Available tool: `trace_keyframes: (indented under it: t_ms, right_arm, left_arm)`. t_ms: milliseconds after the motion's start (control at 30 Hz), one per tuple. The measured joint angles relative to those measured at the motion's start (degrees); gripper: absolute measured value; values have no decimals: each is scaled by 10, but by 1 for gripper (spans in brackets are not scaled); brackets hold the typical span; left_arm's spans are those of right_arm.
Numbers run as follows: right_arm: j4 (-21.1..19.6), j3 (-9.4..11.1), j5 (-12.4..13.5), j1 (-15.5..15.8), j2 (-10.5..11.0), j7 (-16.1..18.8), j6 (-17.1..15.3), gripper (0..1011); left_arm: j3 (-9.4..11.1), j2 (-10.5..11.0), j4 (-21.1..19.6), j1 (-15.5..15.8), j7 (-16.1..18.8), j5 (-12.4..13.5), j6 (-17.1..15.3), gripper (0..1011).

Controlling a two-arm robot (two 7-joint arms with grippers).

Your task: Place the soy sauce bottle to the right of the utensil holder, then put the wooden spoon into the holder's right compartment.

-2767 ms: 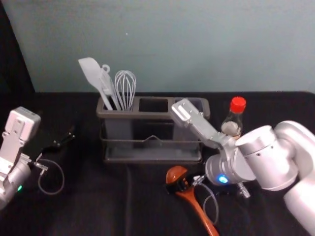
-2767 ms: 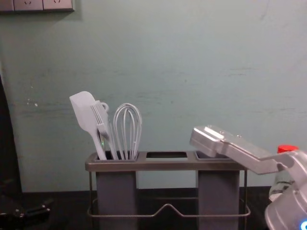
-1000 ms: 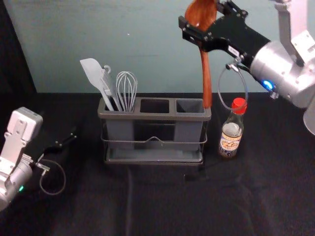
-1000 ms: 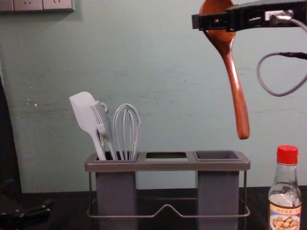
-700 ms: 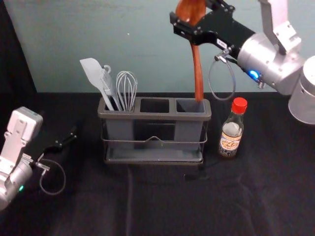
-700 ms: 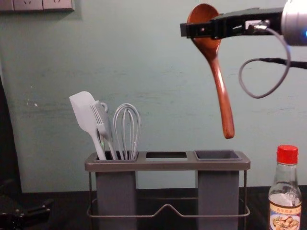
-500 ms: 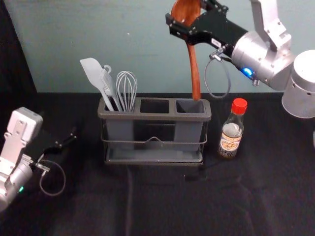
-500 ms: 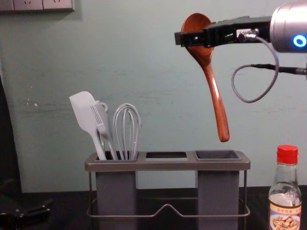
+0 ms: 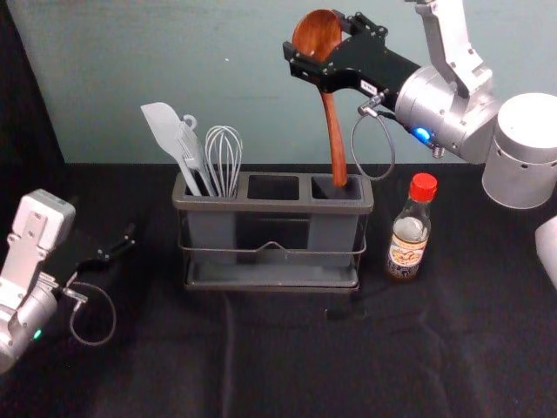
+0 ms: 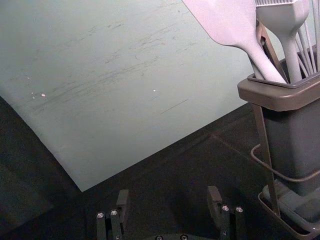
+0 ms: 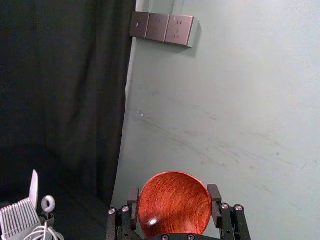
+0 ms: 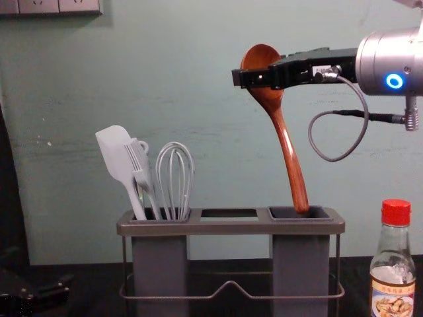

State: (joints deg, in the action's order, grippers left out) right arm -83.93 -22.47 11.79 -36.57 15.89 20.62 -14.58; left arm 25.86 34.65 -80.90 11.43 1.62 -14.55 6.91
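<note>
Wooden spoon (image 12: 286,148), bowl uppermost and handle downward with a slight tilt, its handle tip at the mouth of the right compartment (image 12: 301,264) of the utensil holder (image 12: 228,229). How far the tip passes below the rim, if at all, cannot be told; most of the handle stands above it. Right gripper (image 11: 173,195), at the upper right of the head and chest views: its fingers (image 11: 216,200) are closed on the bowl, one on each side, and parted only by the bowl between them. Relative to this gripper, the bowl lies between the fingers, while the handle hangs beneath them towards the holder.

Progress: the soy sauce bottle (image 9: 408,239) stands upright on the table (image 9: 287,348), near the right side of the holder and apart from it, so the first part of the task reads as done. The second part appears to be at its insertion step; lowering the handle into the compartment, letting go of the bowl and drawing clear are judged to remain.

Left compartment (image 12: 160,264): holds a spatula (image 9: 165,131) and a whisk (image 9: 224,157), among other utensils. Left gripper (image 10: 169,195): parked beyond the holder's left side, fingers spread, nothing between them
</note>
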Motion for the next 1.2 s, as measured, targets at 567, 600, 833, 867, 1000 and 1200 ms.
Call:
trace_keyframes:
  t_ms: [567, 600, 833, 867, 1000, 1200]
  right_arm:
    - [-13, 3, 14, 32, 17, 12, 4, 840]
    - [-16, 4, 16, 36, 19, 13, 5, 840]
    - [-47, 13, 33, 64, 39, 20, 3, 840]
    - [-51, 14, 37, 69, 43, 21, 2, 840]
    - [-63, 19, 46, 81, 55, 24, 1, 840]
    - [-83, 21, 58, 97, 71, 28, -2, 840]
  left_arm:
    - [0, 0, 0, 0, 0, 0, 0, 1012]
    - [0, 0, 0, 0, 0, 0, 0, 1012]
    - [0, 0, 0, 0, 0, 0, 0, 1011]
    - [0, 0, 0, 0, 0, 0, 0, 1011]
    - [0, 0, 0, 0, 0, 0, 0, 1012]
    - [0, 0, 0, 0, 0, 0, 0, 1011]
